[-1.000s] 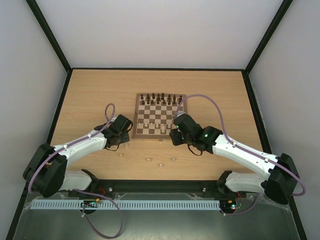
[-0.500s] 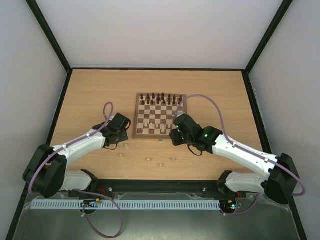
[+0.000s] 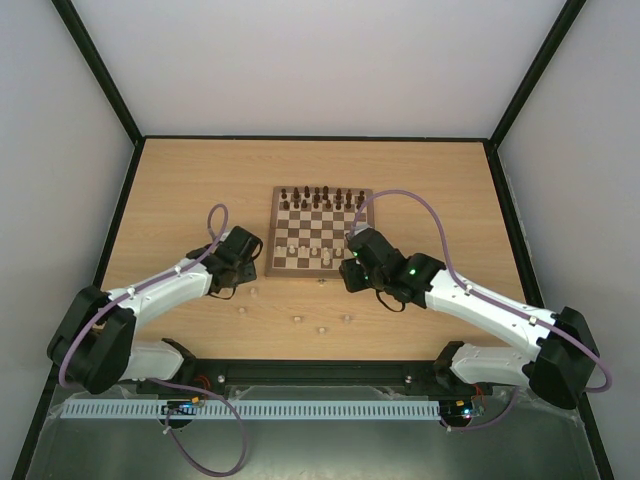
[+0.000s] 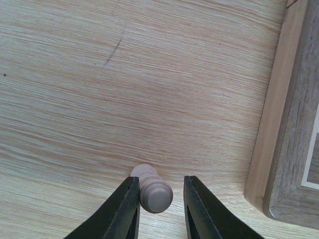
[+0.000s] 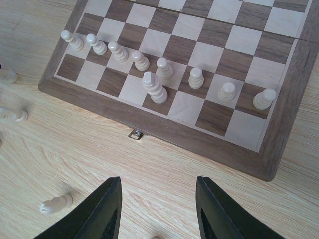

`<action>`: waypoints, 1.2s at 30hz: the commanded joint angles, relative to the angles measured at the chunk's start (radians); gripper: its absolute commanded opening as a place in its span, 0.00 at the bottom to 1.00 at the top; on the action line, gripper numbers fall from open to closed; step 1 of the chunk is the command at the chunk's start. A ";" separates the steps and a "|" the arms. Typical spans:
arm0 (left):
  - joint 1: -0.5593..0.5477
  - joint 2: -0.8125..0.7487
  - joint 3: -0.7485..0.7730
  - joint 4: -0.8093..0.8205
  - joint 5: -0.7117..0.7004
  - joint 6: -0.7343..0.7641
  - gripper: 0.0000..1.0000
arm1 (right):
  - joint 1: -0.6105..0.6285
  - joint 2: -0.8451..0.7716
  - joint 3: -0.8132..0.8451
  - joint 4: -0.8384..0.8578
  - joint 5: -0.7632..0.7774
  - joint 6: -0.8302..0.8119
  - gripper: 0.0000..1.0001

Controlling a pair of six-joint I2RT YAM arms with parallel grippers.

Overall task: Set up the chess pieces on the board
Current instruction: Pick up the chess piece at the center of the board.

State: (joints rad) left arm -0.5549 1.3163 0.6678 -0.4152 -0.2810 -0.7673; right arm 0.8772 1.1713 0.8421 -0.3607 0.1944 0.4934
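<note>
On the counter (image 4: 149,74), just left of the board (image 4: 294,124), a pale chess piece (image 4: 152,191) stands upright between the left end effector's (image 4: 161,181) fingers (image 4: 124,211), touching only one, unclamped; the right end effector (image 5: 158,181) hangs spread, empty.

Left wrist view: only a corner of the board (image 4: 294,129), rest cut by the right edge. Pale chess piece (image 4: 155,194) partly covered by a finger of the left gripper (image 4: 161,180).

Right wrist view: far rows of board cut off at top. Pale piece (image 5: 7,74) at left edge blurred and clipped. Second pale piece (image 5: 16,115) blurred.

Top view: loose pieces (image 3: 297,320) on table (image 3: 180,200) too small to type.
</note>
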 commanded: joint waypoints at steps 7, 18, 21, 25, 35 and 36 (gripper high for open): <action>0.007 0.010 -0.026 -0.014 -0.041 0.002 0.26 | -0.004 -0.028 -0.014 -0.011 0.002 -0.010 0.42; 0.008 0.006 -0.027 -0.020 -0.050 0.002 0.18 | -0.004 -0.030 -0.016 -0.010 -0.003 -0.010 0.42; 0.007 0.005 -0.023 -0.026 -0.050 0.003 0.15 | -0.003 -0.031 -0.016 -0.010 -0.004 -0.013 0.42; 0.007 -0.009 -0.019 -0.032 -0.043 0.006 0.12 | -0.004 -0.031 -0.018 -0.010 -0.004 -0.010 0.42; -0.014 -0.087 0.050 -0.106 -0.022 0.022 0.09 | -0.004 -0.033 -0.014 -0.012 0.008 -0.009 0.42; -0.024 -0.092 0.062 -0.114 -0.020 0.022 0.09 | -0.003 -0.034 -0.014 -0.013 0.009 -0.009 0.42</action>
State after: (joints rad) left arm -0.5591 1.2629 0.6716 -0.4755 -0.3092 -0.7586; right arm 0.8772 1.1591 0.8364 -0.3603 0.1917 0.4934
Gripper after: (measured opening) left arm 0.161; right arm 0.421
